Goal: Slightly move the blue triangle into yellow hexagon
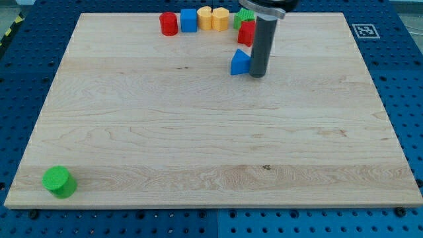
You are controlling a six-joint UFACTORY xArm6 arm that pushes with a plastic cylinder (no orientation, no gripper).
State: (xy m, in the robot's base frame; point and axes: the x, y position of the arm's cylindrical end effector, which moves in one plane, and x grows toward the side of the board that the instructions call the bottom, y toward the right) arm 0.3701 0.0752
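The blue triangle (239,62) lies on the wooden board in the upper middle of the view. My tip (258,74) is right beside it, touching or nearly touching its right side. The yellow hexagon (220,18) stands in a row of blocks along the view's top edge, up and to the left of the triangle. Next to it on the left is a second yellow block (205,18).
In the top row are a red cylinder (168,24), a blue cube (189,20), a green block (242,18) partly hidden by the rod, and a red block (246,33). A green cylinder (59,181) sits at the bottom left corner. The board's edge (211,207) meets blue pegboard.
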